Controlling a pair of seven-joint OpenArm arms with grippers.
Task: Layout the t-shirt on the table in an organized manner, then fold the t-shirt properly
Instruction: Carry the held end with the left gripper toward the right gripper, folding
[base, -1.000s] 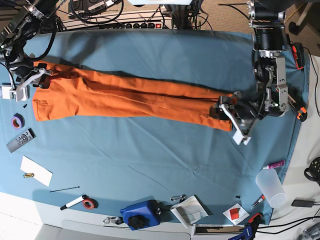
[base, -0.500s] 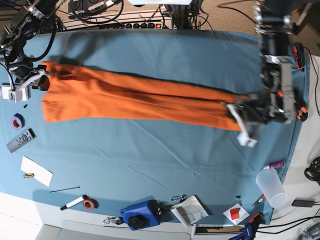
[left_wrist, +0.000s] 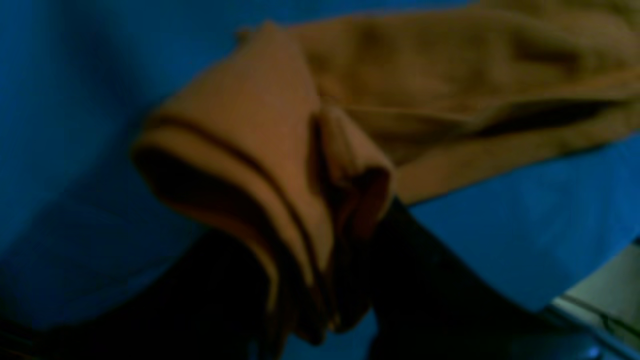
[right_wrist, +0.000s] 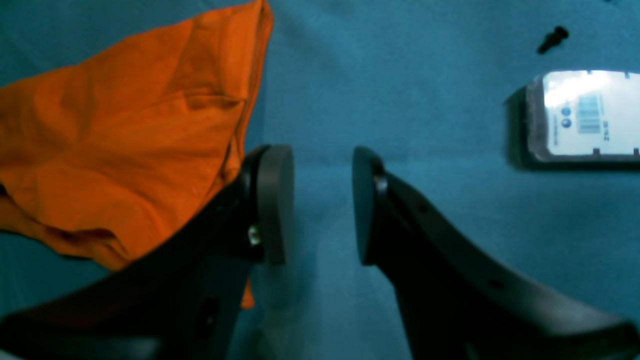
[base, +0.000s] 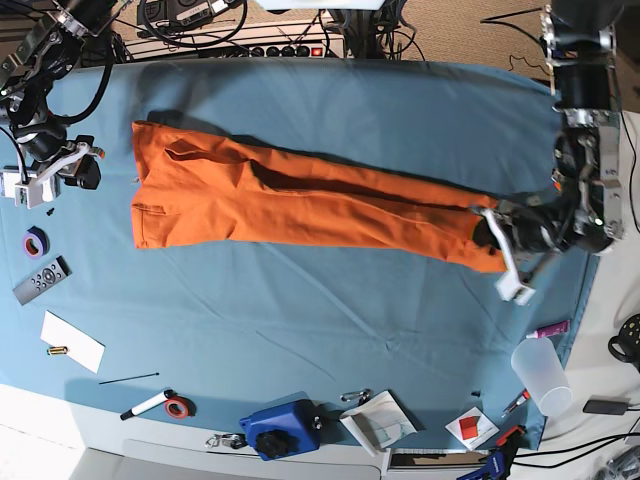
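On teal bench (base: 330, 310): t-shirt (base: 300, 200) dragged away from open, empty right claw (right_wrist: 322, 205); left claw (left_wrist: 320, 280) clenched on hem, stretching it.

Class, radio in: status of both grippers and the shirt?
Left gripper shut on t-shirt end. Right gripper open, empty, beside shirt. Nothing blocking.

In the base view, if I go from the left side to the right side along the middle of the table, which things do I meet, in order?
Right end effector → t-shirt → left end effector, shut on the t-shirt's end → bare blue table.
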